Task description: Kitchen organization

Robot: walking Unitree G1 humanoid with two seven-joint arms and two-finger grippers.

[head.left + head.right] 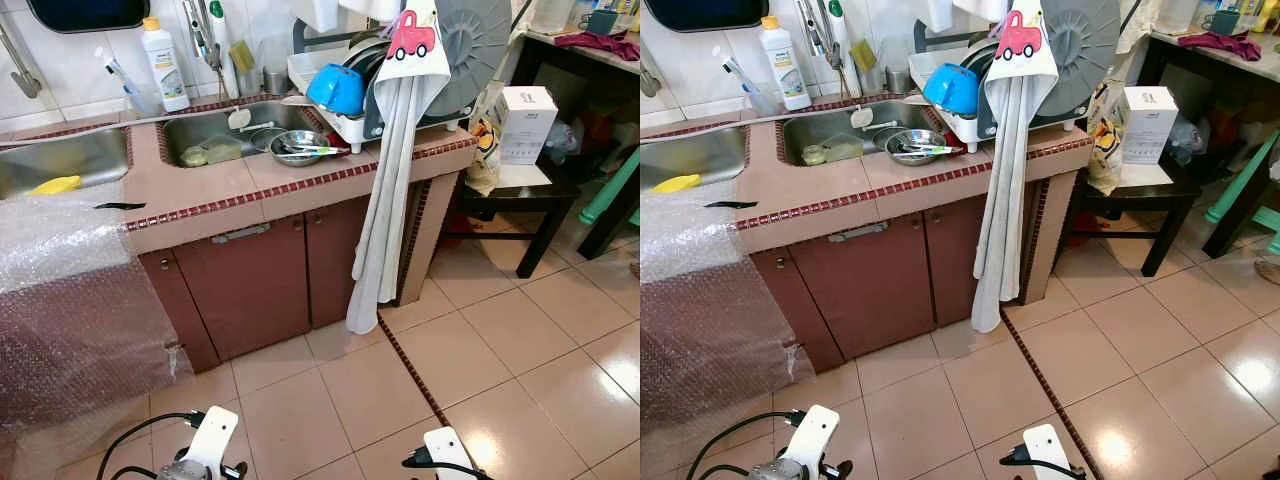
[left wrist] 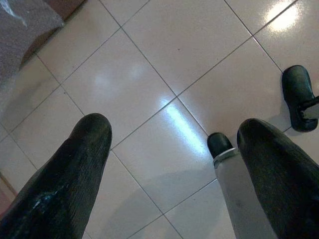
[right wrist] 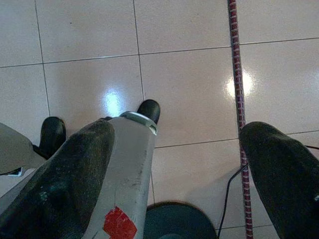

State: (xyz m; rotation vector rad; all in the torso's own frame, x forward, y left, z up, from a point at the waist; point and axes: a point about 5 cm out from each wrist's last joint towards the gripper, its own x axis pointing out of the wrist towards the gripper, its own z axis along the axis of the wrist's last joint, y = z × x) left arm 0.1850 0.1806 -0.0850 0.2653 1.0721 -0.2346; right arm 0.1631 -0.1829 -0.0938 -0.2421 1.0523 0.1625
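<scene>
Left eye view: a tiled worktop (image 1: 200, 195) carries a sink (image 1: 215, 130) holding a steel bowl (image 1: 298, 146); a blue bowl (image 1: 336, 88) sits on the dish rack (image 1: 345, 125).
Left wrist view: left end effector (image 2: 174, 144) hangs over floor tiles (image 2: 149, 64), fingers apart.
Right wrist view: right end effector (image 3: 177, 149) likewise spread, empty.

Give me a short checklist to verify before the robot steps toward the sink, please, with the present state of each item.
1. Left gripper open and empty: ok.
2. Right gripper open and empty: ok.
3. Floor ahead free of obstacles: ok.
4. Steel bowl in the sink within reach: not ok, robot stands back.
5. Hanging cloth clear of the cabinet doors: not ok, it hangs in front of the right-hand one.
6. Blue bowl stable on the rack: cannot tell.
</scene>
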